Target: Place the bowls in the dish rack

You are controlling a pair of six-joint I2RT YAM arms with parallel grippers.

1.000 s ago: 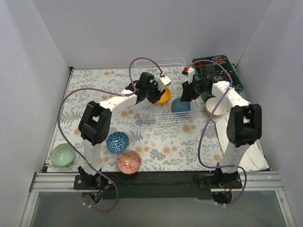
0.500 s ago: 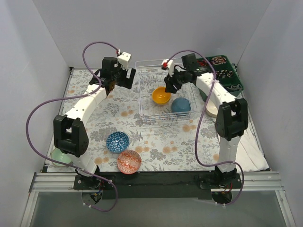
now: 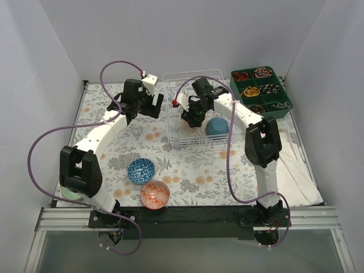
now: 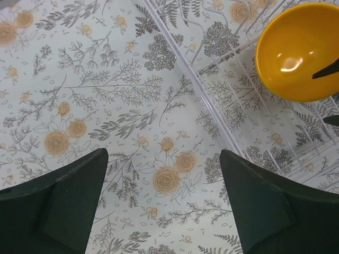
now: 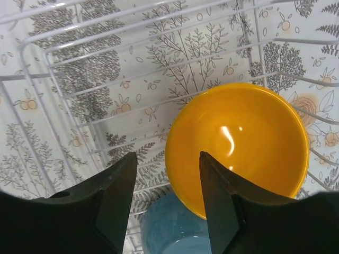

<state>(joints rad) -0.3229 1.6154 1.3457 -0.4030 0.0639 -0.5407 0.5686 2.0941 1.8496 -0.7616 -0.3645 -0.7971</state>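
The white wire dish rack [image 3: 170,134] stands at the back centre. A plain blue bowl [image 3: 217,126] sits in it. The orange-yellow bowl [image 5: 238,143] lies beside the blue bowl [image 5: 169,235] in the rack [image 5: 63,58]; the top view hides it under my right gripper [image 3: 190,116]. My right gripper [image 5: 167,159] is open, and the orange bowl's near rim falls between its fingers. My left gripper [image 3: 136,108] hangs open left of the rack. Only tablecloth lies between the fingers of that left gripper [image 4: 161,154], with the orange bowl [image 4: 299,50] up to the right. A blue-patterned bowl [image 3: 141,170] and a red-and-white bowl [image 3: 155,194] sit near the front.
A dark green compartmented tray [image 3: 260,91] of small items stands at the back right. A white cloth [image 3: 298,173] lies along the right side. Grey walls close in the table on three sides. Purple cables loop above both arms.
My left gripper opened, left the orange bowl in the rack and swung out to the rack's left side. My right gripper moved left across the rack to above the orange bowl.
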